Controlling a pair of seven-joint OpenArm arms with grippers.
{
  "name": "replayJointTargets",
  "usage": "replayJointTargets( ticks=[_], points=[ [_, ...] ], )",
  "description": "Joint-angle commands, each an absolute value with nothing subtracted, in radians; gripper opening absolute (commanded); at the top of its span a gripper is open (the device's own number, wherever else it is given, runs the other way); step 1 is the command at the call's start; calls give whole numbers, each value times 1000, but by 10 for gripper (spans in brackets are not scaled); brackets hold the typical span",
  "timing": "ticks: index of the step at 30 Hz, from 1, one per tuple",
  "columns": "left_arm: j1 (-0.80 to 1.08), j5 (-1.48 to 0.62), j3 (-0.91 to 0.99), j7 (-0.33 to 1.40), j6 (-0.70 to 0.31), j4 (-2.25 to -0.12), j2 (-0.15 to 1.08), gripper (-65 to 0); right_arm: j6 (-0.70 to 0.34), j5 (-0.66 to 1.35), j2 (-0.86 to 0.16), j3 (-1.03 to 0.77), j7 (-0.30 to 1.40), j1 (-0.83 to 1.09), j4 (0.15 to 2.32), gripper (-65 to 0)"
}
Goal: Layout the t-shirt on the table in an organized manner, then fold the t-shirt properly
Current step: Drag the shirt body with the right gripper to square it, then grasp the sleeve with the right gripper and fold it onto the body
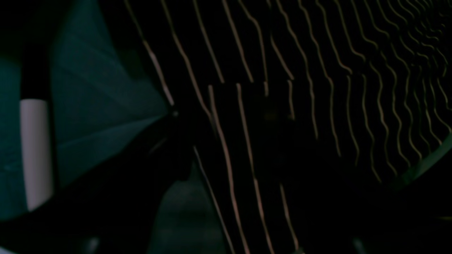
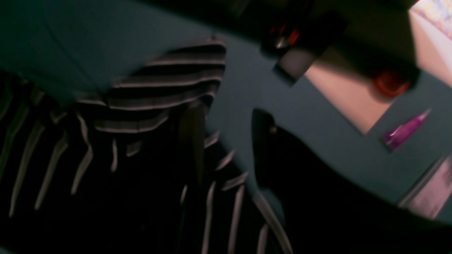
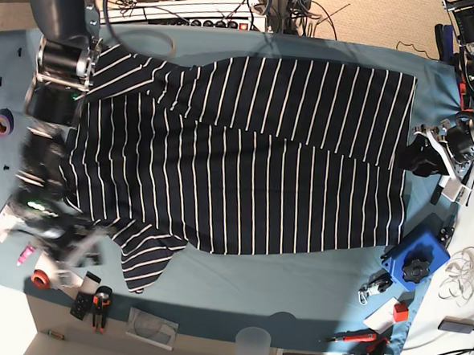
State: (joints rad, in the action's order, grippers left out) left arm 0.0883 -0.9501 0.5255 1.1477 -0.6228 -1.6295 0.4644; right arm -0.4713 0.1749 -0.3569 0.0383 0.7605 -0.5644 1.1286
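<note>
Shirt (image 3: 246, 158) lies spread over the middle of the table (image 3: 311, 283), striped, neck end toward the table's left edge in the base view, hem at the right edge. The far part is doubled over the body – a fold line runs across it lengthwise. One sleeve (image 3: 148, 256) sticks out toward the near-left corner, the other toward the far-left corner.

Right gripper (image 3: 53, 227) hangs at the left edge by the near sleeve, blurred; wrist view shows a dark finger (image 2: 282, 158) over bare teal just beside the sleeve cloth, w/ nothing between the jaws – they stand apart. Left gripper (image 3: 431, 157) sits at the right edge against the hem; its wrist view is very dark, stripes filling most of it, a white pad (image 1: 35, 151) over teal cloth at the side. Can't tell whether those jaws are apart or pinching the hem.

Near edge, left corner: red tape roll (image 3: 41, 278), small hand tools. Near edge, right corner: blue block (image 3: 429, 254) w/ black knob, screwdriver, clear cup (image 3: 252, 343) mid-edge
</note>
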Motion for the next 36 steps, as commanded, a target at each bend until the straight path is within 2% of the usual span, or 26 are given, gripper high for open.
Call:
replayJointTargets(
  ticks=[1,7,17,21,25,29,36],
  points=[
    [78,-968,532,1128,-625,-1643,485,-385,-463,179,-373,59,725,-609,1100,-427],
    [78,-969,532,1125,-625,-1643,485,-385,-463,95,-342,118,622,-654,877,-427],
    [77,-972,532,1125,-625,-1643,485,-385,-463,78,-305,118,664,-634,842,-435],
    [77,-972,532,1124,-625,-1643,485,-385,-463,77,-306,118,722,-623,843,-634],
    [77,-972,532,1124,-625,-1643,485,-385,-462,65,-319,116,764,-620,847,-650],
    [77,-972,532,1125,-625,-1643,485,-385,-444,75,-347,116,793,-597,942,-650],
    [77,-972,532,1124,-625,-1643,485,-385,-442,215,-440,116,959,-454,1325,-650]
  ],
)
